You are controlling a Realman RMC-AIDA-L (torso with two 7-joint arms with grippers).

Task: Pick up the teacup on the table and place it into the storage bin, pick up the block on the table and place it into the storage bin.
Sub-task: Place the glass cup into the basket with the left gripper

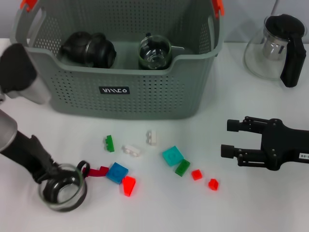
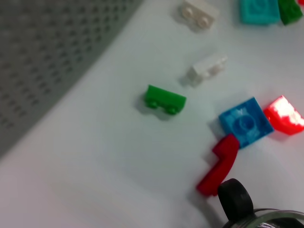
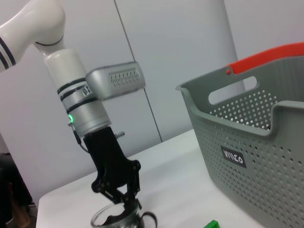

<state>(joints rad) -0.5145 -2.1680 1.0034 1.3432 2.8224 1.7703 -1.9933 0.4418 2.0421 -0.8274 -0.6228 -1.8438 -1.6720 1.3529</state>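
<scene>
The round glass teacup (image 1: 63,192), at seven o'clock on the white counter (image 1: 159,208), is seemingly being pinched at its rim by the left gripper (image 1: 50,176); the right gripper (image 1: 231,138), at three o'clock, is being held with jaws spread.

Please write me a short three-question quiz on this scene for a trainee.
1. True or false: the right gripper is shut.
2. Where is the left gripper? A) at the clear glass teacup standing on the white table; B) above the large grey perforated storage bin; C) beside the glass pitcher with the black handle.
3. How many white plastic blocks lie on the table?
Key: 1 false, it is open and holds nothing; 2 A; 3 two.
</scene>
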